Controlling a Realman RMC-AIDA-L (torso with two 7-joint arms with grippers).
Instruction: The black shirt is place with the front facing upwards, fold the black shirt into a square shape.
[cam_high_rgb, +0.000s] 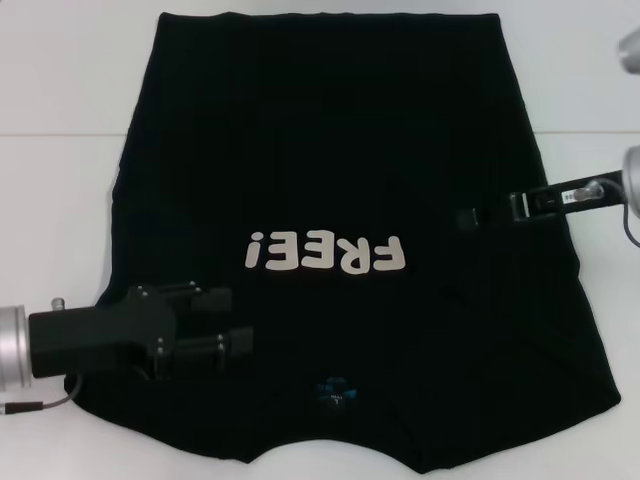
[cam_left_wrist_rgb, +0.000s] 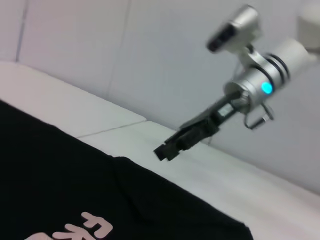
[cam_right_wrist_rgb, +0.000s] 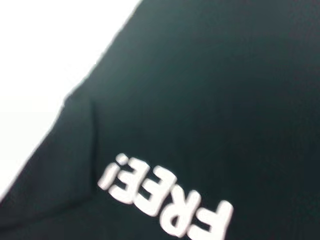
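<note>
One white table (cam_high_rgb: 60, 180) under both grippers, black shirt (cam_high_rgb: 340, 160) flat on it, "FREE!" lettering (cam_high_rgb: 325, 253) between open left gripper (cam_high_rgb: 238, 320) and right gripper (cam_high_rgb: 466, 217), closure indeterminate.

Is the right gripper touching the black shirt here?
Apart: the left wrist view shows the right gripper hanging above the table, clear of the black shirt.

The large black short-sleeved cloth T-shirt (cam_high_rgb: 330, 180) lies spread flat on the white table (cam_high_rgb: 60, 80), its neck end nearest the robot. The black left gripper (cam_high_rgb: 225, 320) sits over the shirt's near left part; the slim black right gripper (cam_high_rgb: 470, 216) reaches over its right side.
</note>
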